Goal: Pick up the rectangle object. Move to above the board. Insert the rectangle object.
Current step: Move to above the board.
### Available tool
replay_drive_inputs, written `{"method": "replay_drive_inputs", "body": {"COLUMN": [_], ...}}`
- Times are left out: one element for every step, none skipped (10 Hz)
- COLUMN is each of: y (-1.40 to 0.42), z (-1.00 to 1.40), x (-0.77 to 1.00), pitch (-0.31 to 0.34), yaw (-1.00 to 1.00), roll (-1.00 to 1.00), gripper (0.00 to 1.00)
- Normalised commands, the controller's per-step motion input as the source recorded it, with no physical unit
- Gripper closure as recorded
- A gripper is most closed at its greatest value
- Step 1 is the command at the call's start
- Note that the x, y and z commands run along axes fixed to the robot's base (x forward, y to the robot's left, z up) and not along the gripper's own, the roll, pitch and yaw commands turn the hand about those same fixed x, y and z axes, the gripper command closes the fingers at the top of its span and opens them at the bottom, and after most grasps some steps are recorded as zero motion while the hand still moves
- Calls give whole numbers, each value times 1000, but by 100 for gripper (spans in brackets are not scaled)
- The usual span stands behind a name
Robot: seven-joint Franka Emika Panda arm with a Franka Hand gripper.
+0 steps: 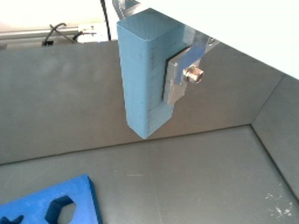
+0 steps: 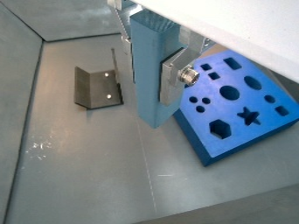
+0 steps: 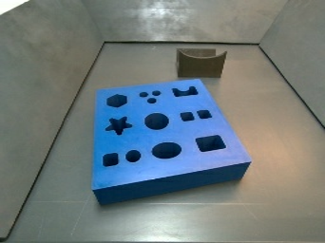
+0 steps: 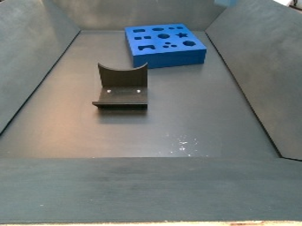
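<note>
Now claw (image 2: 163,72) grips rectangle object (image 1: 146,74) upright, held off floor beside board (image 2: 239,109), w/ fixture (image 2: 98,87) nearby.

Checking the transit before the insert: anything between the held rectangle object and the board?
Nothing visible. The gripper holds the rectangle object upright above bare floor, with the board close beside it. The fixture stands on the block's far side, away from the board. The board's cut-outs look open.
</note>
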Motion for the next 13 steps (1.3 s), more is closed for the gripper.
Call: {"method": "replay_drive_inputs", "body": {"y": [-45,-39,-33,-28,-23,-1000,-1000,-1000,-1000,-1000,-1000,-908,-741], "z": [948,797,643,489,338,-588,-636,-650,-630,-626,-634,-568,-461], "x": [-16,-5,0,3,4,741,751,813,824,801,817,786,646], "pitch": [115,113,119,118,116,54,53,94,106,110,119,140,142], "yaw": [43,44,46,47,48,-1000,-1000,-1000,-1000,-1000,-1000,-1000,-1000], "roll": [137,128,119,111,104,-18,-18,-32,-50,-50,-46,-47,-49], "gripper": [100,100,100,100,100,100,100,100,100,100,100,100,100]}}
